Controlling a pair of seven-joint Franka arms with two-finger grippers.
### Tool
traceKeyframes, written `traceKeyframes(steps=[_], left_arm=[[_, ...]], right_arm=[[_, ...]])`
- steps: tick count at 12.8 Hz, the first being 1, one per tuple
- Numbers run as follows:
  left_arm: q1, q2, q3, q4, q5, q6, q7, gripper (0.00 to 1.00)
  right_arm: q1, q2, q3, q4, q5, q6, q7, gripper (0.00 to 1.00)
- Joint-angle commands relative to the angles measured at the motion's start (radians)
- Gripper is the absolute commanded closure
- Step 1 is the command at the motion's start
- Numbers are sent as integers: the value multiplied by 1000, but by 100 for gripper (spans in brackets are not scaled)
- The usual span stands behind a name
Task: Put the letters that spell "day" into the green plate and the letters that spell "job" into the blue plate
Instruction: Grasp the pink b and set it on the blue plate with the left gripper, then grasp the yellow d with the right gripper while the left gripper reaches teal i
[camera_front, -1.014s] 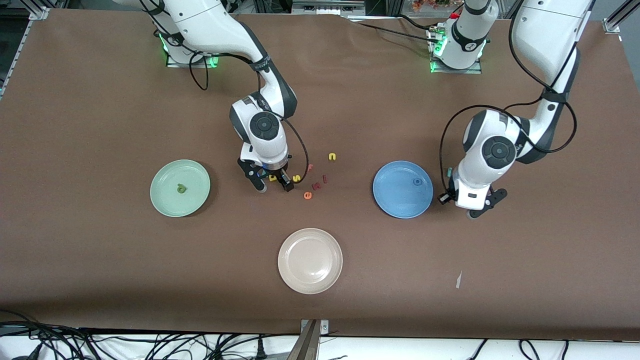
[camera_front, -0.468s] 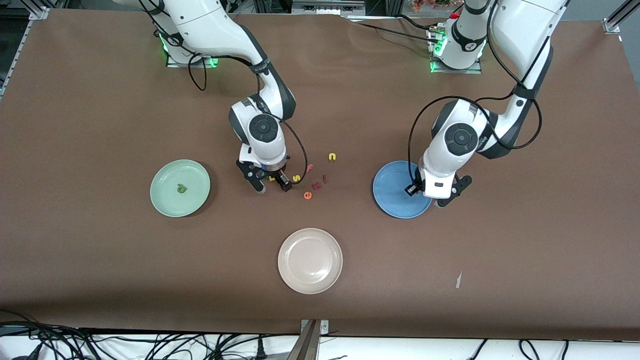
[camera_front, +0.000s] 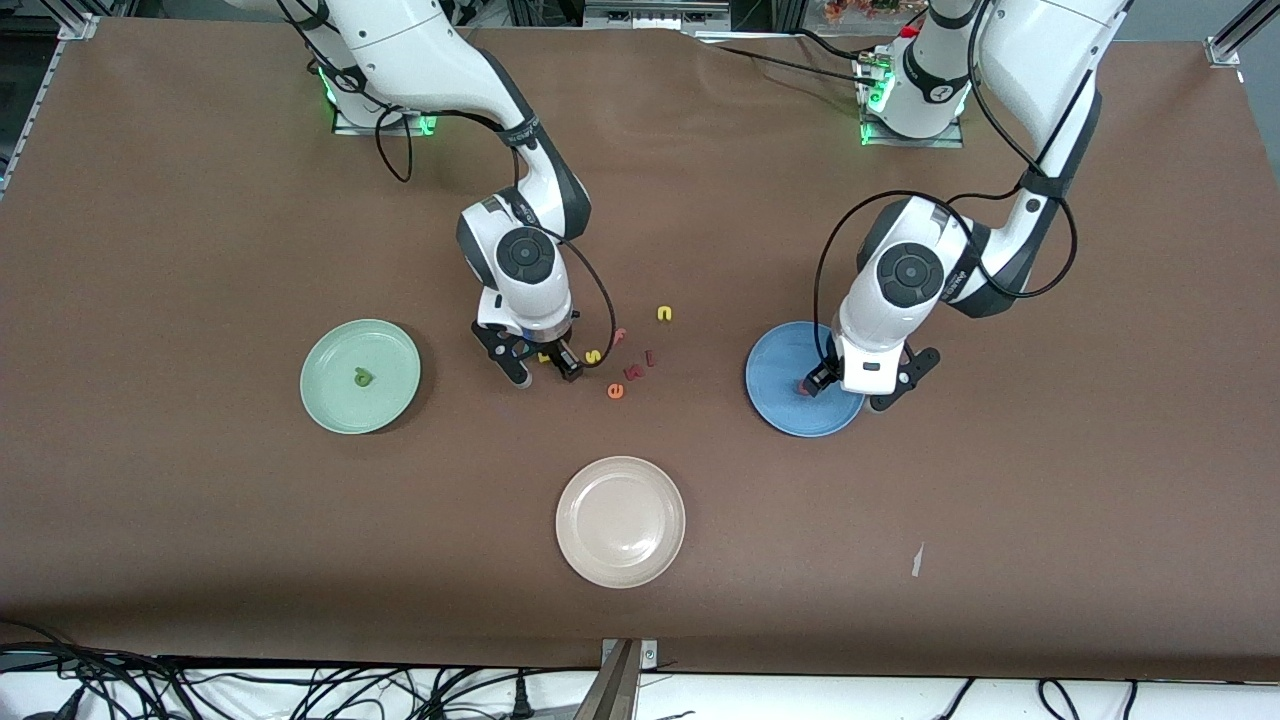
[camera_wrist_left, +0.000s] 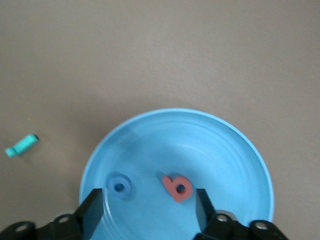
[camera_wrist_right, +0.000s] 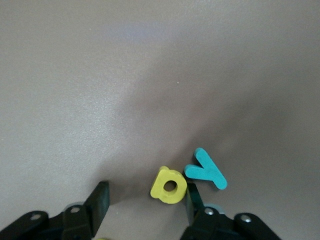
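The front view looks steeply down from high across the tabletop, facing both robot bases and taking in the whole surface. The left wrist view hangs close above the blue plate, looking straight down past its own claw; that blue plate also shows in the front view. The right wrist view looks down, very near the tabletop, at a patch toward the right arm's end from the blue plate.
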Motion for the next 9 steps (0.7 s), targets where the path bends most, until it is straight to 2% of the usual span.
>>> traceKeyframes(steps=[1,4,7,9], left_arm=[[57,-54,-2,-5,26,-93,96,15],[94,-74,-1,-45,46,-98,157,16],[150,-100,-2,-138,110,1,203,16],[199,-138,-2,-203,119,6,266,16]], right_arm=[[-4,-20,-7,-20,3,3,-39,34],[-9,-29,-12,-32,3,3,-62,34],[-9,-30,-12,-40,3,3,-63,34],[-9,-30,-12,-40,4,5,-55,40]])
